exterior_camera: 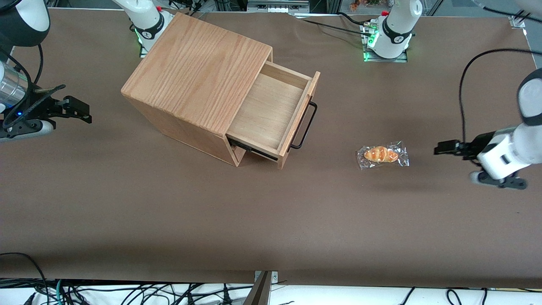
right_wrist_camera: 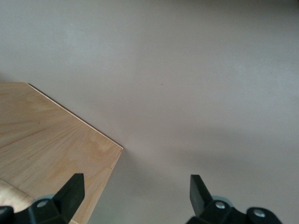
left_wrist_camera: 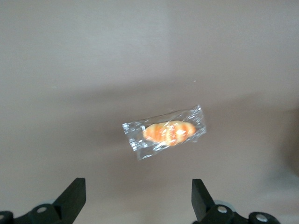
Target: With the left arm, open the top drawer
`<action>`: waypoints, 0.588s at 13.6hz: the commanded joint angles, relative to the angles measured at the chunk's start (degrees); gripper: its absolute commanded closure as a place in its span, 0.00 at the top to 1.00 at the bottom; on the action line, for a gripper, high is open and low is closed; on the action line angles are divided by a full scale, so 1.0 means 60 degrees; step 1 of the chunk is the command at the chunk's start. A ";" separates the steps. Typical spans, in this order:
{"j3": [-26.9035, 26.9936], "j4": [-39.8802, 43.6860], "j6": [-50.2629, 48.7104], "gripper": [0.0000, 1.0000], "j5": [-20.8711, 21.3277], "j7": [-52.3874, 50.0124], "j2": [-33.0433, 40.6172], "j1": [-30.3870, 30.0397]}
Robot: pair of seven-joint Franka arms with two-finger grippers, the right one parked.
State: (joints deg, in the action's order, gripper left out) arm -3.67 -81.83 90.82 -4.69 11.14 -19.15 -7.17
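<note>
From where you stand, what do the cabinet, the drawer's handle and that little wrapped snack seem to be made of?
The cabinet looks like light oak, matte, with bold grain lines. The top drawer, pulled out, seems paler, smoother wood. Its handle looks like thin black metal bar, though it could be plastic. The snack sits in clear, crinkly, shiny plastic wrap. The open gripper hovers above the snack.

The front view looks steeply down from high over the whole table (exterior_camera: 271, 220). The left wrist view faces down past its open claw (left_wrist_camera: 138, 198), nearer, sharing the wrapped bread (exterior_camera: 382, 154) with it.
</note>
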 commanded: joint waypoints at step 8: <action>0.0334 -0.1639 -0.0591 1.00 0.0648 0.0340 0.3044 0.1004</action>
State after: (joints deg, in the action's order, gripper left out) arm -2.29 -89.41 87.67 -3.79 12.64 -2.37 -2.36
